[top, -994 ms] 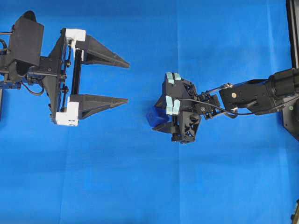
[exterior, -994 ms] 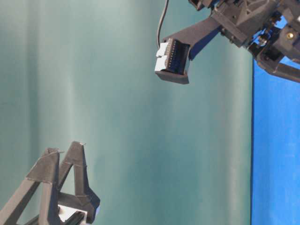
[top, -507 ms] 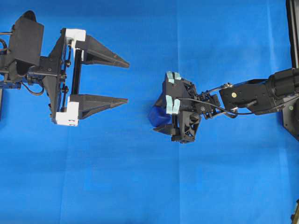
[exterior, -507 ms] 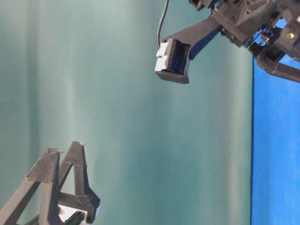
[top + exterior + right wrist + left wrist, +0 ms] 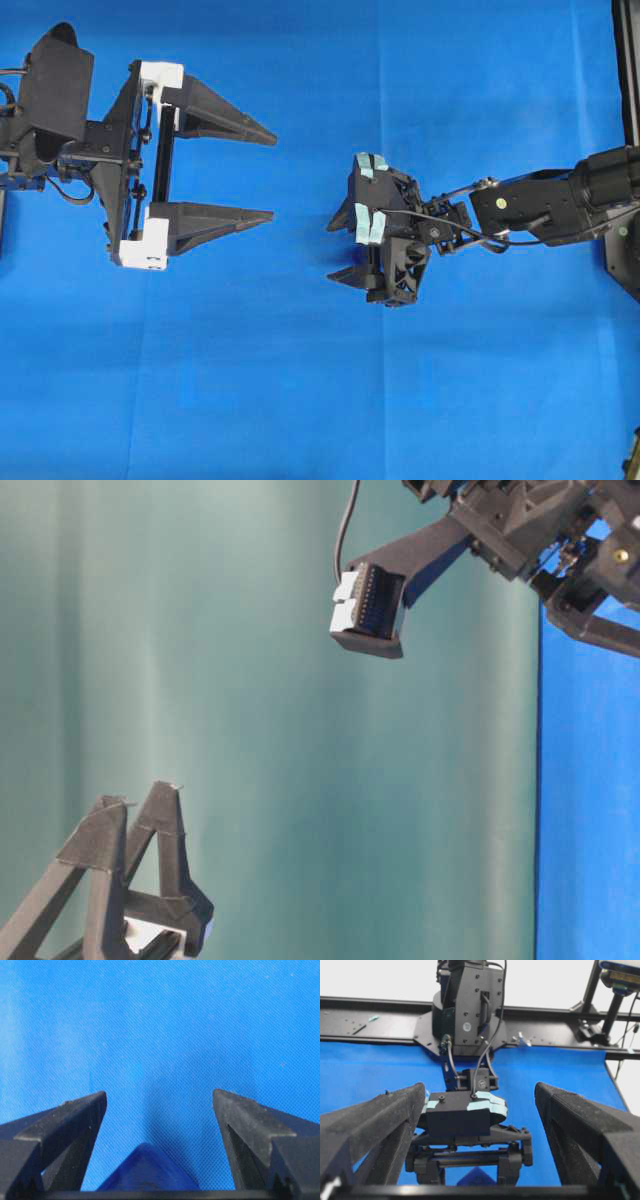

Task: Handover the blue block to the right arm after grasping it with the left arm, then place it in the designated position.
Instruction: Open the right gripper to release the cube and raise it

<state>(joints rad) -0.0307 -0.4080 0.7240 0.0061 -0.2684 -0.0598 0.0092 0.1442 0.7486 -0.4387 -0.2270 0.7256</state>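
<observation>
since the blue block (image 5: 145, 1170) lies on the blue cloth (image 5: 300, 380) between the spread fingers of the right arm's tool (image 5: 342, 250), touching neither finger in the right wrist view and barely visible from overhead, the handover and the setting-down look finished. whether this spot is the designated position cannot be told, as no mark shows on the cloth. the left arm's tool (image 5: 272, 175) hangs well apart to the left, fingers wide and holding nothing, so what seems left is for the right arm to draw away.
</observation>
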